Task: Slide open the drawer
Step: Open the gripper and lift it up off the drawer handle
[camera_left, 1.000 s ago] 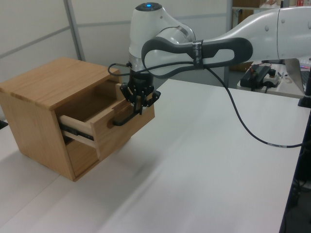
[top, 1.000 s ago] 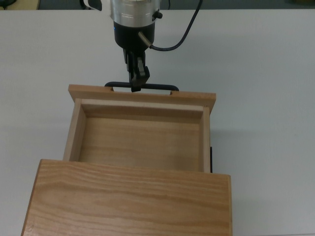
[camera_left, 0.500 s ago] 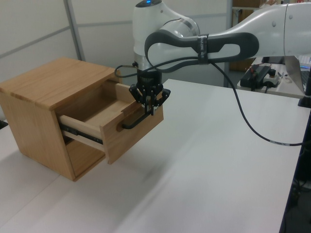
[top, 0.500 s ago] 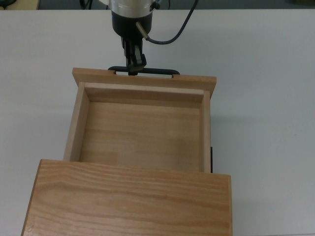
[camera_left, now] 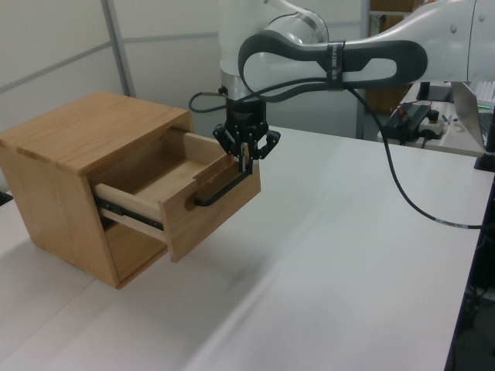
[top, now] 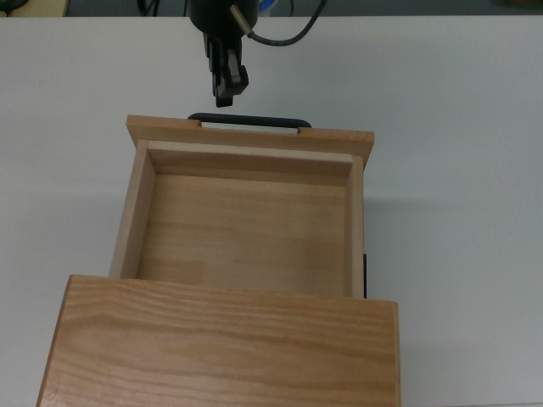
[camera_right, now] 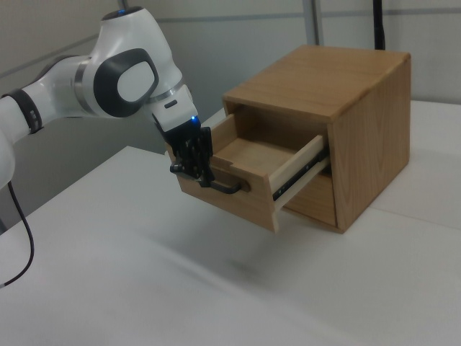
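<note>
The top view showed us the drawer [top: 246, 229] pulled well out of the wooden cabinet [top: 221, 348], its bare wooden floor open to the camera and its wide front panel lying toward the top of the top view. We saw the black bar handle [top: 250, 120] running along the outer face of that panel, and the gripper [top: 224, 100] just beyond it, near the handle's end at the top view's left, with a strip of white table [top: 458, 170] showing between the fingertips and the bar. The fingers looked nearly together, with only a slim gap between them, and they held nothing. A black cable [top: 284, 34] curled away from the wrist toward the top view's right. In the left view we found the gripper [camera_left: 246, 161] pointing downward just above the handle [camera_left: 224, 189], at the end farther from the camera, and we could not tell from there whether the fingertips touched the bar. The drawer [camera_left: 186, 197] stood out from the upper opening of the cabinet [camera_left: 62, 170] on dark slide rails, its front panel facing the left view's right. In the right view we saw the gripper [camera_right: 193, 169] close against the handle [camera_right: 227, 187] in front of the drawer [camera_right: 252, 173], with the white arm [camera_right: 108, 79] reaching in from the right view's left, while the cabinet [camera_right: 360, 130] sat on the table toward the right view's right.
</note>
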Available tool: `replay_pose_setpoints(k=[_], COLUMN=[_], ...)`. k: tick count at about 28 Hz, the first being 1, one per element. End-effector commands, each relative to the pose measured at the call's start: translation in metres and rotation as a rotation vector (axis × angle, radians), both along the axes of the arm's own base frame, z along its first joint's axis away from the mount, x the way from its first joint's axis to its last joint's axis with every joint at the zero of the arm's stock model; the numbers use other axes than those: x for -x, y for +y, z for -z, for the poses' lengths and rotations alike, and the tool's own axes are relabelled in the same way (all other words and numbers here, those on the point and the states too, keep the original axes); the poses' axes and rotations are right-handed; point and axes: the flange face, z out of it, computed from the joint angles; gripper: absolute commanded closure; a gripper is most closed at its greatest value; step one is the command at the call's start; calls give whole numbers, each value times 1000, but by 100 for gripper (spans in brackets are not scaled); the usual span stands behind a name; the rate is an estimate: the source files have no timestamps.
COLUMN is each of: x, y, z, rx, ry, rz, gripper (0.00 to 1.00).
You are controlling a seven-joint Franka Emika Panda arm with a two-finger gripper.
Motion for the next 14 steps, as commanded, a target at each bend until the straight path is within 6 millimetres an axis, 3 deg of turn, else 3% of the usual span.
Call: replay_pose_setpoints(k=[1,2,3,4,14], x=[7,7,7,7,10], y=[-5,-5,-5,-6,-11], z=[-14,-19,-22,-26,-65], rx=[0,3,5,6,53], ry=[-24,-36,-40,-49,-98], rz=[-17,-30,-38,-44,-287], gripper=[84,37,13,0,0])
